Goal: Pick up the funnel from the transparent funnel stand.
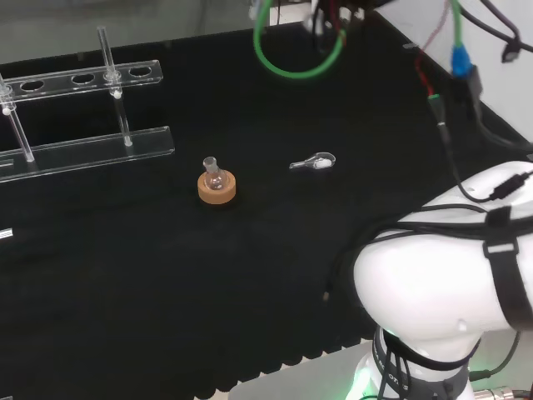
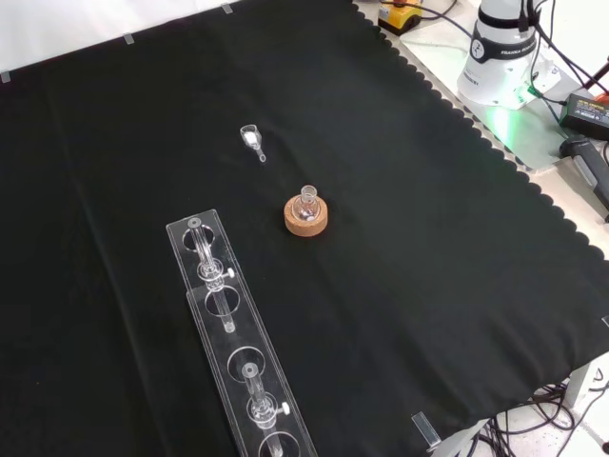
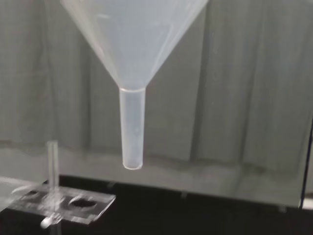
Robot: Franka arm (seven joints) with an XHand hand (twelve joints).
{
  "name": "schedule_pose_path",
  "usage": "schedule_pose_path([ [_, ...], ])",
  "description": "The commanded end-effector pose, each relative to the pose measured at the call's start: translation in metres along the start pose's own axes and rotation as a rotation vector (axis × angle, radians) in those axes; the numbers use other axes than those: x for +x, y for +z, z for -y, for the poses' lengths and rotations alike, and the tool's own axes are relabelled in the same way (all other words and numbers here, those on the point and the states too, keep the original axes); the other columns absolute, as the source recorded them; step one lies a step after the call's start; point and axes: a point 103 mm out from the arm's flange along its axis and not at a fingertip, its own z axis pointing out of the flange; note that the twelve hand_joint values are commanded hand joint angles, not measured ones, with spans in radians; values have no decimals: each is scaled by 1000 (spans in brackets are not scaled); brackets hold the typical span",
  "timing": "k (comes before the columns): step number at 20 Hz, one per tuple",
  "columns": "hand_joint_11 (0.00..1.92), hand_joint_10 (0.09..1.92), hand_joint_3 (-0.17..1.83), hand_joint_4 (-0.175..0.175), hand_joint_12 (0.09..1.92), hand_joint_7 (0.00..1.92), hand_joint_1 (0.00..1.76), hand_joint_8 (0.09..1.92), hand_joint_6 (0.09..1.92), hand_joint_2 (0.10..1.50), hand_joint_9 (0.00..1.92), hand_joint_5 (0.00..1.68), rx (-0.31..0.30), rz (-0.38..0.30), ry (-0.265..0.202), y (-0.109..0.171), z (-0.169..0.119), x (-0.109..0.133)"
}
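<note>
A translucent white funnel (image 3: 133, 73) hangs close before the wrist camera, cone up and stem straight down. Its stem tip is in the air, well above the clear stand's holed plate (image 3: 73, 205) and beside one upright post (image 3: 53, 166). In the head view the transparent funnel stand (image 1: 83, 81) stands at the far left of the cloth, and its holes hold no funnel. In the front view the stand (image 2: 238, 343) lies lengthwise at the lower left.
A small round flask on a cork ring (image 1: 216, 185) (image 2: 306, 214) stands mid-cloth. Beyond it lies a small clear scoop-like piece (image 1: 315, 162) (image 2: 252, 141). The arm's white link (image 1: 450, 267) is at the head view's right, and a green cable loop (image 1: 296, 50) hangs at the back.
</note>
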Motion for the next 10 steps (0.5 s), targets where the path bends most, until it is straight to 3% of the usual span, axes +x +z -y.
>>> schedule_pose_path([
  [1,1901,516,840,-175,745,1839,1234,459,87,462,1920,1621,78,-97,-12,14,44,25],
  [10,1904,519,846,-175,745,1843,1234,456,87,459,1920,1624,120,-72,-21,32,45,54],
])
